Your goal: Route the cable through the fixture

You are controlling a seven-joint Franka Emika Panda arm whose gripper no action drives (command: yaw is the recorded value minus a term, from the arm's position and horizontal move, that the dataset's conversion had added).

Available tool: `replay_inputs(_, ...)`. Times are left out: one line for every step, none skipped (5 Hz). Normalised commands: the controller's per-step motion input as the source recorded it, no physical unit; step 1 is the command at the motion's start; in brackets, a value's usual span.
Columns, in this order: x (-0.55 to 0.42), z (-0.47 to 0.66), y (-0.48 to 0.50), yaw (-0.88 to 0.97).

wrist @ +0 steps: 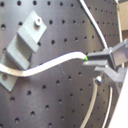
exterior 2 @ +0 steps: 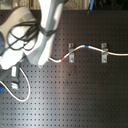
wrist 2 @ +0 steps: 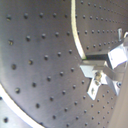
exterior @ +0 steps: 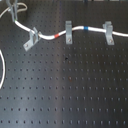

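The white cable [exterior: 47, 37] runs from the first exterior view's upper left across the skewed grey fixture [exterior: 32, 37], with its red band [exterior: 56, 36] just past it. It then passes two upright clips, with the blue band [exterior: 86, 28] between them. In the first wrist view the cable [wrist: 50, 64] lies across the fixture [wrist: 22, 42] and ends in my gripper [wrist: 96, 61], which is shut on it. My gripper [exterior: 16, 10] hangs at the upper left of the first exterior view. In the second exterior view the arm hides the fixture.
Two narrow upright clips [exterior: 68, 31] [exterior: 107, 31] stand along the cable on the black perforated board [exterior: 70, 90]. A slack loop of cable [exterior: 3, 65] curves along the first exterior view's left edge. The arm [exterior 2: 42, 35] covers the second exterior view's upper left.
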Motion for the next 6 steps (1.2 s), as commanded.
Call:
replay_inputs(0.319, -0.14, -0.546, -0.02)
replay_inputs(0.348, -0.3, -0.505, -0.01)
replay_inputs(0.216, -0.63, -0.437, 0.0)
replay_inputs(0.253, 0.0, -0.362, 0.15)
replay_inputs(0.002, 0.23, 0.033, 0.93)
replay_inputs(-0.027, 0.21, 0.048, 0.95)
